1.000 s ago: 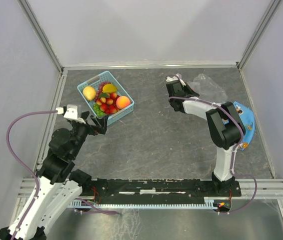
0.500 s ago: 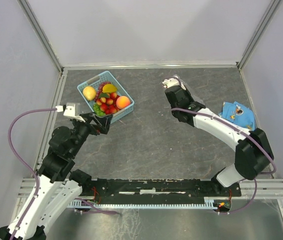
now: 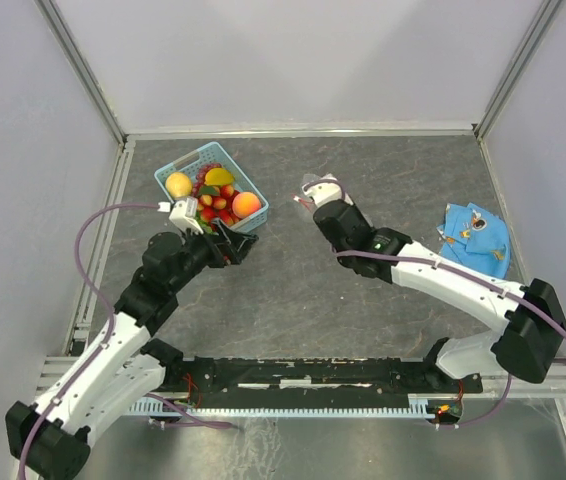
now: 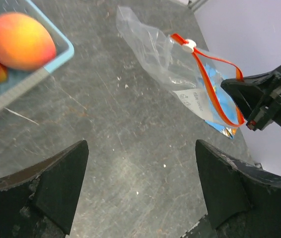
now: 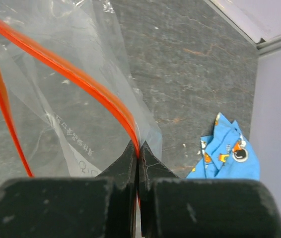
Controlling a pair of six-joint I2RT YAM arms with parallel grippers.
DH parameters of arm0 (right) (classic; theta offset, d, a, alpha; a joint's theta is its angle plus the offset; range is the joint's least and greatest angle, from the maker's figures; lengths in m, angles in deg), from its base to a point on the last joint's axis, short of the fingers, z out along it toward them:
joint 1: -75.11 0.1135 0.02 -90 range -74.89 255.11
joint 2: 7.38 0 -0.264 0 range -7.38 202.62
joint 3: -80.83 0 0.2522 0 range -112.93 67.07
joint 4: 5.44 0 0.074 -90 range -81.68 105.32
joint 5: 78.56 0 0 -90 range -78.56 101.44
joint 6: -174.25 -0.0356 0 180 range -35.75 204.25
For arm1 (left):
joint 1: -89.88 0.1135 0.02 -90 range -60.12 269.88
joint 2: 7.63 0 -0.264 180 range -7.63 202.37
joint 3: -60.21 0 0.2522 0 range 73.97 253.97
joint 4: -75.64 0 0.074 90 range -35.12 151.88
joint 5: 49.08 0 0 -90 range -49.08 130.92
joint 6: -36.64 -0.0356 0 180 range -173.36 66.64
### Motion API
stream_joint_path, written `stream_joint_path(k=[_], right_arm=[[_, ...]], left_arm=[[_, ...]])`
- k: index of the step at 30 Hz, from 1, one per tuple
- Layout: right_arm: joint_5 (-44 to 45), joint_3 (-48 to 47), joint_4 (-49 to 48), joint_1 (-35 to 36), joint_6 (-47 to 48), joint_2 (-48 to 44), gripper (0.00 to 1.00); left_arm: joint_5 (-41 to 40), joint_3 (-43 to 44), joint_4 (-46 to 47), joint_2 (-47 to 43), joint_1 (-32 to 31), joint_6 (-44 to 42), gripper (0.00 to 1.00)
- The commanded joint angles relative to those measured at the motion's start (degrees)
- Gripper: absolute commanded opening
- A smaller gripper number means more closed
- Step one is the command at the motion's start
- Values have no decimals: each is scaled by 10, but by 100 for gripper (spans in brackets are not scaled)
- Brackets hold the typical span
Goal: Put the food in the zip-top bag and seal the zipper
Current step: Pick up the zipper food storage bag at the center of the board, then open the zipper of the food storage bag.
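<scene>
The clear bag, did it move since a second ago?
Yes. The right gripper, shut on the zipper of the zip-top bag, has carried it left in the top view, toward the blue basket, which stayed put.

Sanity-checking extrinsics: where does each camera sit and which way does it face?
Top external: above and behind the bases, looking down; left arm, right arm, basket, blue cloth.
Left wrist: on the left arm, looking past the open left gripper at the zip-top bag, its zipper pinched by the right gripper.
Right wrist: along its own shut gripper onto that zipper; blue cloth beyond.
Shared: both wrist views show the bag.
</scene>
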Motion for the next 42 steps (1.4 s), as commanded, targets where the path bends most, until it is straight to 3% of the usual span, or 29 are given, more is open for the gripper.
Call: stream_joint_path(k=[1,13,28,38,42], right_arm=[[-1,4,-11,40,-39,-16,2],[43,9,-50,126,-86,10,2],[7,22,-77,158,-201,34,2],[5,22,-79,167,-227,52,2],[27,23,-72,167,-224,53,2]], left_arm=[[43,-29,107,34,-20,83,93],[-16,-68,237,115,-103,149,88],[-165,-68,278,175,-215,144,75],[-192,-45,259,219,-248,109,48],[-193,-43,246,214,-252,105,25]])
